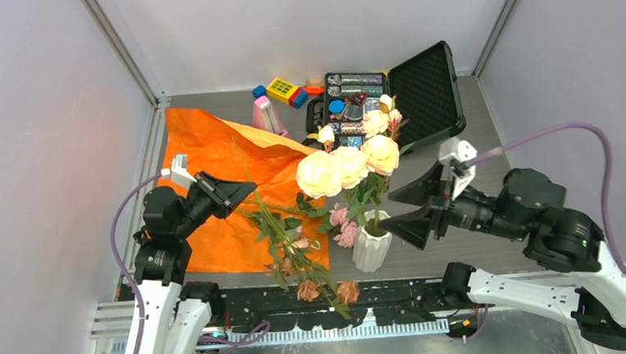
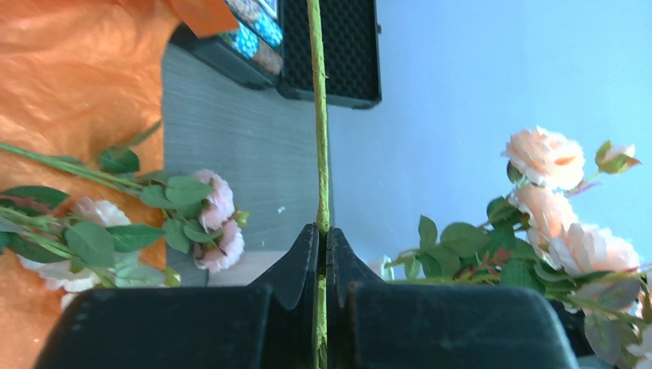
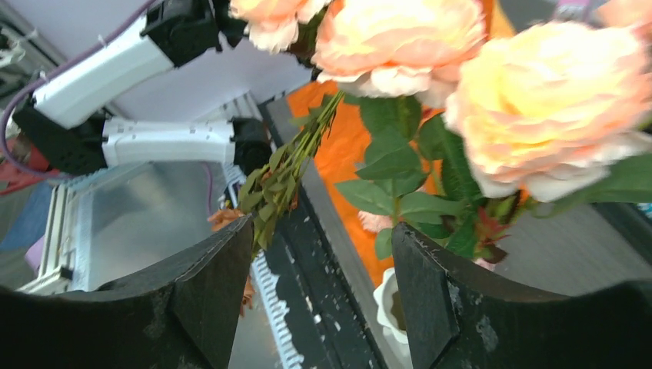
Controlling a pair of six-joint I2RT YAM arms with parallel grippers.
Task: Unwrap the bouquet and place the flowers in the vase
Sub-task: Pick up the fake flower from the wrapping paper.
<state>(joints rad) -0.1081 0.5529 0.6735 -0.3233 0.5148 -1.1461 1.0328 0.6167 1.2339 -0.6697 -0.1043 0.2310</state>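
While the left gripper [image 1: 247, 187] is pinched tight on one thin green flower stem [image 2: 319, 115] above the sheet of crinkled orange wrapping paper [image 1: 209, 142], the right gripper [image 1: 387, 209] stands with its jaws wide apart and nothing between them, just right of the small white ribbed vase [image 1: 372, 251]. The vase stands near the front edge of the grey table [image 1: 488, 133] and holds several large peach and cream artificial roses [image 1: 350, 166], whose heads crowd the space in front of the right gripper. More loose pink roses with leafy stems [image 1: 294, 256] lie across the near right corner of the paper, left of the vase. At the far side sit an open black plastic case [image 1: 427, 88], a pink metronome-shaped object [image 1: 266, 114] and some coloured toy blocks [image 1: 284, 90].

The left wrist view shows the stem running straight up out of the closed jaws, which the overhead view leaves hard to read. The right wrist view shows the vase's wavy rim [image 3: 388, 304] low between its spread fingers [image 3: 223, 269], with blooms filling the top.
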